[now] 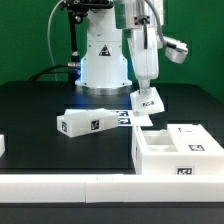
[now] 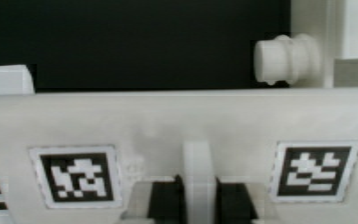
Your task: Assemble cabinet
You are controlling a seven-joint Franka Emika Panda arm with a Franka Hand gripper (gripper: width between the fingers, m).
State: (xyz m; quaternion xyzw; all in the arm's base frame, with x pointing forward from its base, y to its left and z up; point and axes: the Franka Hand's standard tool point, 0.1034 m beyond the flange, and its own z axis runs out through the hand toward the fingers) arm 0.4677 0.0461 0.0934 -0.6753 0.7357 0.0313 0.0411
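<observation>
My gripper [image 1: 146, 88] is shut on a chunky white tagged panel [image 1: 150, 101] and holds it tilted just above the table, behind the cabinet body. In the wrist view the panel [image 2: 176, 120] fills the lower part of the frame with two square tags. The dark fingers [image 2: 158, 203] of my gripper [image 2: 197, 200] pinch its raised middle rib. The open white cabinet body [image 1: 160, 150] with inner compartments stands at the exterior view's right front. A small white knob [image 2: 282, 58] on another white part shows beyond the panel. A long white tagged part [image 1: 88, 123] lies loose on the black table.
The marker board [image 1: 122, 116] lies flat near the robot base. A long white rail [image 1: 60, 186] edges the table's front. A small white piece [image 1: 2, 146] shows at the exterior view's left edge.
</observation>
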